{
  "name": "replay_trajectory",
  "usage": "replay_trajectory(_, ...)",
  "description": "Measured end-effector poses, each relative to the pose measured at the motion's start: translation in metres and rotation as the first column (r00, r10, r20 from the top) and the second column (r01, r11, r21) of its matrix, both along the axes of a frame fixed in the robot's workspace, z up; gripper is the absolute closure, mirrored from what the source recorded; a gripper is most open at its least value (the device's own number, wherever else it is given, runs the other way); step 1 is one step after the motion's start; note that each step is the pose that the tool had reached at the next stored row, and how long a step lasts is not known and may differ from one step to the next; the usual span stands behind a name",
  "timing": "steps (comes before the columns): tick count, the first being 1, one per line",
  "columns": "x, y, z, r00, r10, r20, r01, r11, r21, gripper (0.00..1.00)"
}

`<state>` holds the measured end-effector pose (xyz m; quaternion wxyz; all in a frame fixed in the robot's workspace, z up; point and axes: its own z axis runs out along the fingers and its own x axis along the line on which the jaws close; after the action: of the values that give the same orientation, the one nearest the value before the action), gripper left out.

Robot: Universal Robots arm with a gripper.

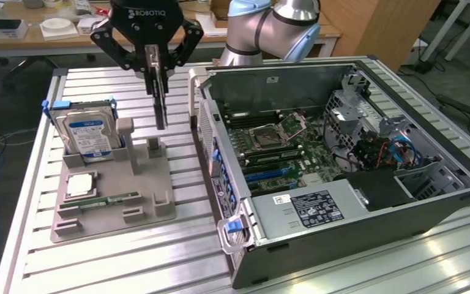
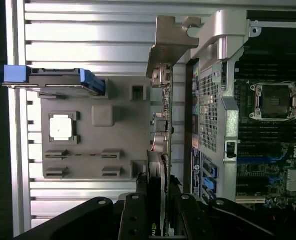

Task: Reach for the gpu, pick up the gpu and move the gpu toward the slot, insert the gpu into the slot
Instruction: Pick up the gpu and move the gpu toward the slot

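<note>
The gripper [image 1: 160, 70] is up over the slatted metal table [image 1: 96, 269], jaws pinched in tight on the top edge of the graphics card [image 1: 161, 104], no gap showing between the fingers and the card. The card hangs straight down, edge-on to the exterior view, thin and dark. Its lower end sits just above a short post on the grey tray [image 1: 104, 223] and, as far as that view tells, is clear of it. To the exterior view's left the hard drive [image 1: 90, 136] stands upright in its holder on the same tray, blue-and-white label facing out. In front of it a square chip [image 1: 81, 184] lies flat, and a green memory stick [image 1: 108, 200] lies in its groove. To the exterior view's right is the open computer case [image 1: 431, 202], with its motherboard [image 1: 284, 147] exposed and the blue slots [image 1: 266, 176] bare. The card is outside the case, just beside its near wall. From the wrist camera the gripper [image 2: 158, 190] shows its dark fingers closed on either side of the card [image 2: 163, 125]. The card runs edge-on away from them, with the metal bracket [image 2: 174, 45] at the far end. There it lies between the tray [image 2: 88, 145] and the perforated wall of the case [image 2: 208, 110]. The hard drive [image 2: 53, 82] and the chip [image 2: 62, 126] are on the tray side, the motherboard [image 2: 268, 135] beyond the wall. Behind it all the silver-blue arm [image 1: 276, 24] curves over the back of the case.
</note>
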<state>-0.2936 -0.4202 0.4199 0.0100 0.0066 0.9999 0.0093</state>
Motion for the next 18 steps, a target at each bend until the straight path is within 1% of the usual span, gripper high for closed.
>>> replay_trajectory(3, 0.003, 0.0000, 0.0000, 1.0000, 0.000, -0.0001, 0.000, 1.0000, -0.0001, 0.74)
replay_trajectory(7, 0.011, 0.0000, 0.0000, 1.0000, 0.000, -0.0001, 0.000, 1.0000, -0.0002, 0.74)
replay_trajectory(12, 0.024, 0.0000, -0.0002, 1.0000, 0.000, 0.0000, 0.000, 1.0000, -0.0001, 0.74)
replay_trajectory(18, 0.042, 0.0000, -0.0004, 1.0000, 0.000, -0.0001, 0.000, 1.0000, -0.0002, 0.74)
